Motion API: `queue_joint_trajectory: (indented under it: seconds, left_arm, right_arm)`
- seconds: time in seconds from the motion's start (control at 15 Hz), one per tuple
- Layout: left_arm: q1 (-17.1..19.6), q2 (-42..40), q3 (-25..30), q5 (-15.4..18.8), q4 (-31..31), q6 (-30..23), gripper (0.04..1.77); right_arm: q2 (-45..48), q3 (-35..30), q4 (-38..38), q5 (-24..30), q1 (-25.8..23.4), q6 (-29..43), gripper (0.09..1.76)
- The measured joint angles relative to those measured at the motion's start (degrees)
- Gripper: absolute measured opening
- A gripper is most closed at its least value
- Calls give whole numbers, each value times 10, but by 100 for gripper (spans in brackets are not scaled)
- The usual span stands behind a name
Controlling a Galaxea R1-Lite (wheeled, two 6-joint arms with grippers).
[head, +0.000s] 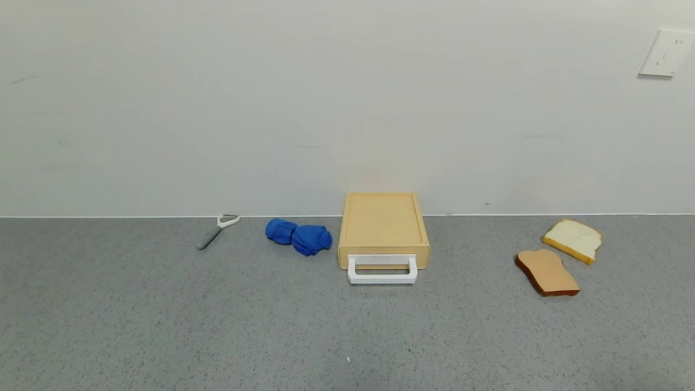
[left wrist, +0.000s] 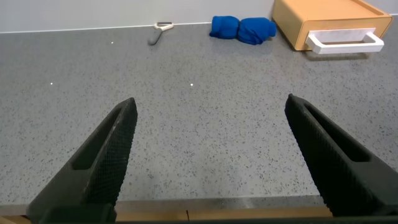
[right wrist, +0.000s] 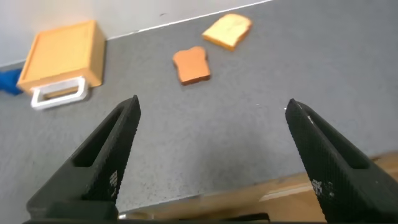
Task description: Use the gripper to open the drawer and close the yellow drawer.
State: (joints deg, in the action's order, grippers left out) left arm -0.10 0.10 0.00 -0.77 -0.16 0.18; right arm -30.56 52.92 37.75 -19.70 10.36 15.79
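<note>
Your drawer (head: 383, 260) sat shut in its box (head: 383, 221), long axis running wall-to-you, handle (head: 382, 271) facing you; left gripper (left wrist: 208, 155) and right gripper (right wrist: 211, 155) spread wide, well short of it.

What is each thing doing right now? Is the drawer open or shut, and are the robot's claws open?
Drawer: shut, white handle sticking out in front.
Left gripper: open, empty, over bare counter.
Right gripper: open, empty, over bare counter.
Blue cloth: crumpled, left of the drawer.
Peeler: lying flat.
Two bread slices: lying flat.
</note>
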Motion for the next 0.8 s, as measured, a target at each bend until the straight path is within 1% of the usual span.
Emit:
queue_joint_trajectory:
  seconds: [0.13,0.2,0.27,0.4,0.47,0.6,0.8]
  left_arm:
    - [0,0,0,0,0,0,172]
    - [0,0,0,0,0,0,172]
    - [0,0,0,0,0,0,172]
    - [0,0,0,0,0,0,172]
    - [0,0,0,0,0,0,172]
    - [0,0,0,0,0,0,172]
    - [0,0,0,0,0,0,172]
  right_arm:
    - [39,0,7,12,-47,-15,171]
    - [58,0,12,28,-64,-25,171]
    - [77,0,20,55,-79,-37,171]
    - [116,0,54,137,-113,-65,171]
    - [130,2,64,150,-124,-71,171]
    - [152,0,65,160,-125,-73,171]
    - [175,-13,64,166,-103,-73,171]
